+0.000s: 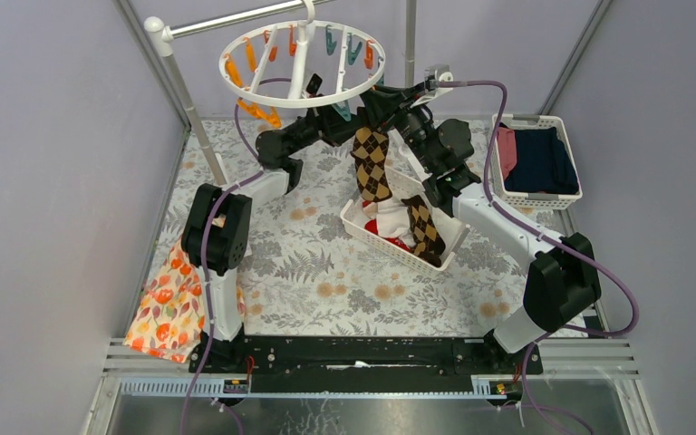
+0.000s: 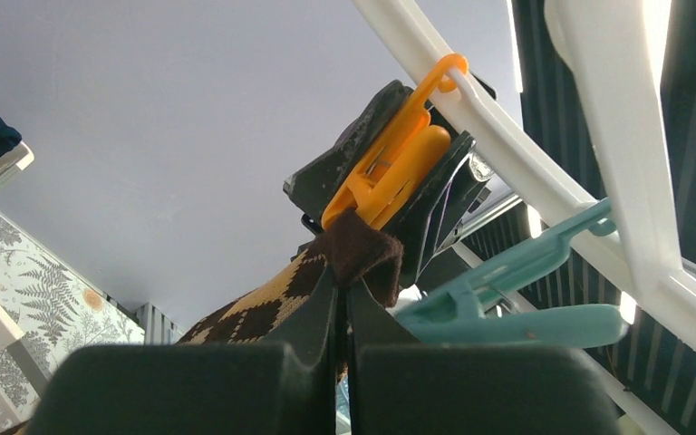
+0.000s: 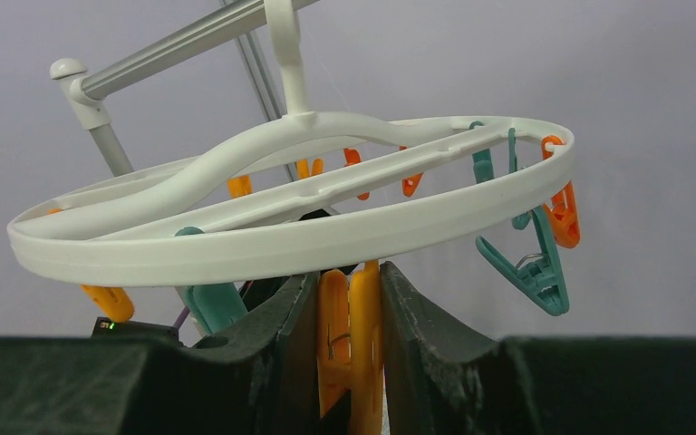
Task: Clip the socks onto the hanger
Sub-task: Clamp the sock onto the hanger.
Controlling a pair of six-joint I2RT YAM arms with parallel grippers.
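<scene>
Orange clothespin [image 3: 352, 349], argyle sock [image 1: 372, 163], white hanger [image 3: 236, 249]

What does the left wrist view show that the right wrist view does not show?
Only the left wrist view: the argyle sock pinched in the shut left gripper, its cuff up at the lower end of the orange clothespin. Only the right wrist view: the whole ring of the hanger, the grey rail it hangs from, and other clothespins along the rim. Both: the orange clothespin squeezed by the right gripper, and a teal clothespin beside it.
</scene>
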